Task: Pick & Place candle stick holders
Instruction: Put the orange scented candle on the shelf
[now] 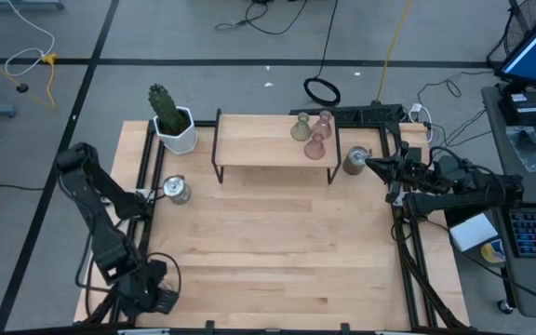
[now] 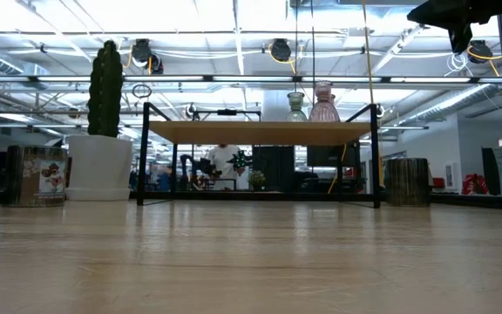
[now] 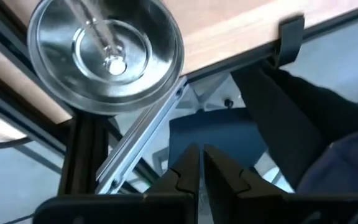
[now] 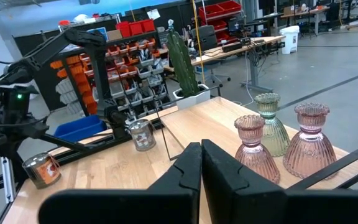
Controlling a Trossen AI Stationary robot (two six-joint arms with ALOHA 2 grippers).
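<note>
Two pale pink holders (image 1: 325, 121) (image 1: 315, 146) and an olive-green one (image 1: 301, 128) stand on a raised wooden shelf (image 1: 259, 140); they also show in the right wrist view (image 4: 257, 146) (image 4: 309, 140) (image 4: 269, 127). One silver cup (image 1: 175, 190) stands on the table near its left edge, and another (image 1: 355, 160) stands right of the shelf. A third cup (image 4: 41, 169) shows only in the wrist views, by the left rail. My left gripper (image 3: 201, 163) is shut and empty, beside the third cup and over the table's left edge. My right gripper (image 4: 201, 155) is shut and empty, high (image 2: 460, 17) beside the right cup.
A white pot with a green cactus (image 1: 173, 126) stands at the far left corner. The shelf's black legs (image 1: 217, 172) (image 1: 336, 172) stand on the table. Black rails (image 1: 147, 158) run along the table's sides. Bare wood (image 1: 277, 251) fills the near half.
</note>
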